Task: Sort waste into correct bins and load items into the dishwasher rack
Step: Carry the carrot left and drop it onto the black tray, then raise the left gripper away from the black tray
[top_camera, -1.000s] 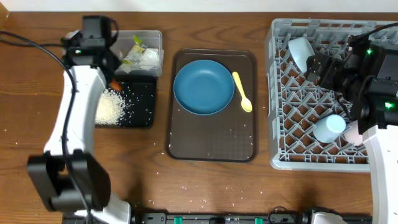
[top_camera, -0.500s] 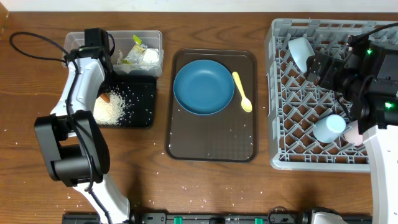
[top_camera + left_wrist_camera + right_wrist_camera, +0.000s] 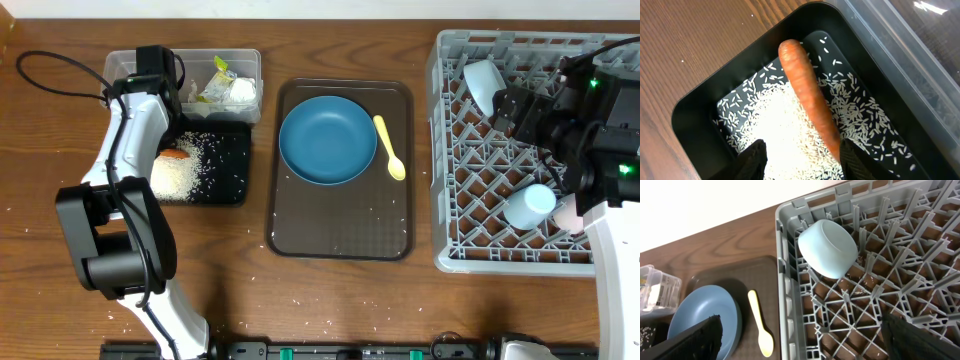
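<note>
right now, sausage (image 3: 807,95): lying on the rice (image 3: 780,135) inside the black tray (image 3: 687,115)
left gripper (image 3: 802,150): fingers spread, gripping nothing, low over the rice, one finger just beside the sausage's end
clear tub (image 3: 250,58): against the black tray, wrapper (image 3: 218,85) and tissue (image 3: 241,92) inside
dark-blue dish (image 3: 327,140): on the brown tray (image 3: 340,225), yellow spoon (image 3: 390,150) beside it
rack (image 3: 440,150): white bowl (image 3: 484,82) and light-blue cup (image 3: 528,205) inside
right gripper (image 3: 805,335): wide apart, empty, above the rack
</note>
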You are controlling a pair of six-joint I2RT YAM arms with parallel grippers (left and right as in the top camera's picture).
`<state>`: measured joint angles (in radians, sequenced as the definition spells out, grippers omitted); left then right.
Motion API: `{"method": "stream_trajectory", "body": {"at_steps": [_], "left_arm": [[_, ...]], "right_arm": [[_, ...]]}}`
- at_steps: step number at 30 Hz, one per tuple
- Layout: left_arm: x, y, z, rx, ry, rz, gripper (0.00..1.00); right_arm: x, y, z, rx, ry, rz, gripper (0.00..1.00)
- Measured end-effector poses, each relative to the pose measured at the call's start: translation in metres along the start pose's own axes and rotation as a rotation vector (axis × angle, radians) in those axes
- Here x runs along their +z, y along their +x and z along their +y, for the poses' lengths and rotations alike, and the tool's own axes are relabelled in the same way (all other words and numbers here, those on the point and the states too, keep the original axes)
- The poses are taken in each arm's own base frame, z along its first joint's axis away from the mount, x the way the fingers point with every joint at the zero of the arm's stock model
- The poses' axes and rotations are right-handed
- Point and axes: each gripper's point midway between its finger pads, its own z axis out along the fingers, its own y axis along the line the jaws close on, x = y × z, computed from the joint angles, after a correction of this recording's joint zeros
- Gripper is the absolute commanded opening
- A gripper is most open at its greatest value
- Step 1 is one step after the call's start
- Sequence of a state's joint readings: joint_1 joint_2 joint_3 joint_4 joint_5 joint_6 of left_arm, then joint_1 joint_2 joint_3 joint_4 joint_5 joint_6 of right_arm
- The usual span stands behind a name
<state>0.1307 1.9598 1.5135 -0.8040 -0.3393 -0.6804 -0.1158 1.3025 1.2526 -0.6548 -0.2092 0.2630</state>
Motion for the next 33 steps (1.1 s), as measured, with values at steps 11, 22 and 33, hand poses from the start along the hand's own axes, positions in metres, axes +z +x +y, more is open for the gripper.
{"method": "stream_trajectory", "body": {"at_steps": [11,22,33], "left_arm": [[-0.03,0.007,-0.008,0.207,0.108,0.038,0.6],[-0.178,0.046,-0.083,0.623,0.526,-0.157,0.65],[-0.193,0.094,-0.11,0.736,0.594,-0.115,0.65]], "right_arm": [[0.0,0.0,0.0,0.0,0.0,0.0,0.99],[0.0,0.0,0.0,0.0,-0.001,-0.001,0.99],[0.002,-0.007,0.07,-0.092,-0.187,-0.059,0.97]]}}
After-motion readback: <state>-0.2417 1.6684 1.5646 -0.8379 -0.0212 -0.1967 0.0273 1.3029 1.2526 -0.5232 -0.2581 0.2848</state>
